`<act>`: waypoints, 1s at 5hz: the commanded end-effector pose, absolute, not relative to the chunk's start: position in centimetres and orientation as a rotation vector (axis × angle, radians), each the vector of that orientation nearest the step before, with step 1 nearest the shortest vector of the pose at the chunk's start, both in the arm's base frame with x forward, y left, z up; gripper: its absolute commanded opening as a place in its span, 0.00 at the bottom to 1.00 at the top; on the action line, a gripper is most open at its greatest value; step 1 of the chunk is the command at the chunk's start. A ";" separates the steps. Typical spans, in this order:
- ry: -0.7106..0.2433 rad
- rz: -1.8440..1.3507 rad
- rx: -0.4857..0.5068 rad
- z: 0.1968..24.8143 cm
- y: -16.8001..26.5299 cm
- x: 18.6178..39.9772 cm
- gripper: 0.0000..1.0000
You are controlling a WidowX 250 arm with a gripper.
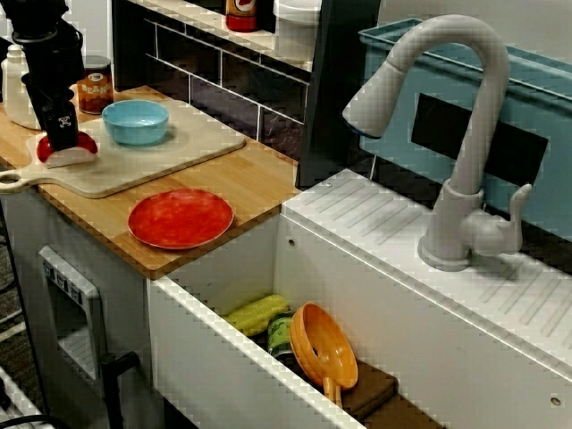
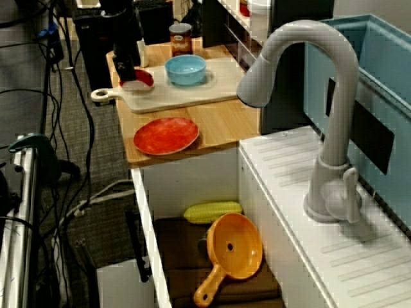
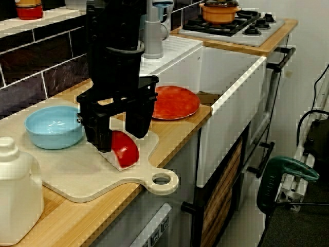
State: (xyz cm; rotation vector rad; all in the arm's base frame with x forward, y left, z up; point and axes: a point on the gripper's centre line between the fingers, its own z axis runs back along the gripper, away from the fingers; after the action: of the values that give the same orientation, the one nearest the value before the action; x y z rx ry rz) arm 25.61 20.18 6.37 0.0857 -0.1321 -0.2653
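My black gripper (image 3: pixel 120 140) stands upright over the pale cutting board (image 3: pixel 77 170) at the counter's far end. Its two fingers are spread and straddle a red half-round piece with a white rim (image 3: pixel 127 150) that lies on the board. Whether the fingers touch the piece is not clear. In the view across the sink the gripper (image 1: pixel 61 136) hides part of the red piece (image 1: pixel 79 147). From above, the gripper (image 2: pixel 127 72) sits at the board's handle end beside the red piece (image 2: pixel 142 78). A light blue bowl (image 3: pixel 54 126) rests on the board just behind.
A red plate (image 1: pixel 180 217) lies on the wooden counter near the sink's edge. A jar (image 1: pixel 94 85) and a white bottle (image 1: pixel 18 85) stand behind the board. The sink holds a corn cob (image 2: pixel 213 211) and an orange strainer (image 2: pixel 237 247). A grey faucet (image 1: pixel 447 134) rises beyond.
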 end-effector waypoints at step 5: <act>-0.164 -0.167 0.169 6.0 20.9 26.9 0.00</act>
State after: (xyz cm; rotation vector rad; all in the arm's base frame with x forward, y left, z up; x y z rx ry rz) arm 26.46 20.67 5.09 0.1506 -0.1474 -0.1735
